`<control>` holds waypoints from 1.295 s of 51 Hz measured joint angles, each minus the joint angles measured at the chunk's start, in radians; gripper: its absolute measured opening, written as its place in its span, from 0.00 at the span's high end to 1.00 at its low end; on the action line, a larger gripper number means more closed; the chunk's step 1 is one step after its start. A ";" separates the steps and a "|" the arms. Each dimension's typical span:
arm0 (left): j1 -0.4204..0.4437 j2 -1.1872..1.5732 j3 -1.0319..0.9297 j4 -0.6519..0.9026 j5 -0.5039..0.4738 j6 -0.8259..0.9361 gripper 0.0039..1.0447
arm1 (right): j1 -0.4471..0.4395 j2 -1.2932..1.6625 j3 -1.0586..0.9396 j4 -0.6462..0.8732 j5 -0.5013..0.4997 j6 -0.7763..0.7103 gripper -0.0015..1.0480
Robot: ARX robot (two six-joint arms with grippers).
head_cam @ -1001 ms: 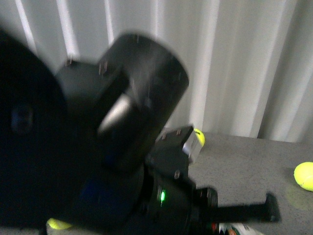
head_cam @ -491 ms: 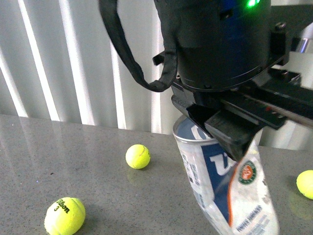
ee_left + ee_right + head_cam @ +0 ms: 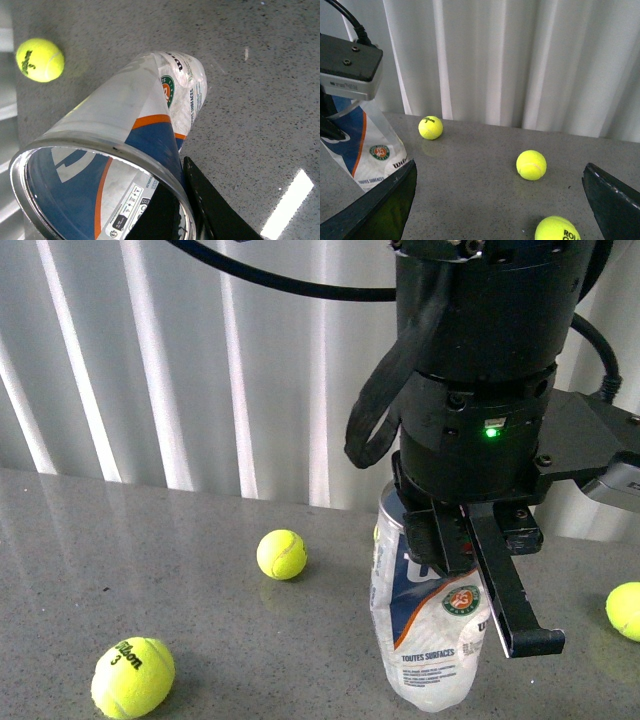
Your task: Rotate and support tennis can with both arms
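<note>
Since half a second ago the tennis can has swung from a steep lean to nearly upright, base down at the grey table. Left gripper pinches its open rim; right gripper gapes wide, apart. Blue-white label, orange stripe, round emblem face forward; a yellow ball lies behind

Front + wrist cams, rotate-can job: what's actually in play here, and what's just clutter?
In play:
- tennis can, gripped at its rim by the left gripper
- right gripper, open, off to the side of the can

Lying about, on the table:
- ball marked 3
- middle ball
- right-edge ball
</note>
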 joint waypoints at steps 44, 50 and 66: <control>-0.037 0.089 0.031 0.030 -0.024 0.169 0.97 | 0.000 0.000 0.000 0.000 0.000 0.000 0.07; -0.035 0.090 0.032 0.030 -0.024 0.177 0.97 | 0.000 0.000 0.000 0.000 0.000 0.000 0.07; -0.035 0.100 0.036 0.030 -0.023 0.182 0.97 | 0.000 0.000 0.000 0.000 0.000 0.000 0.07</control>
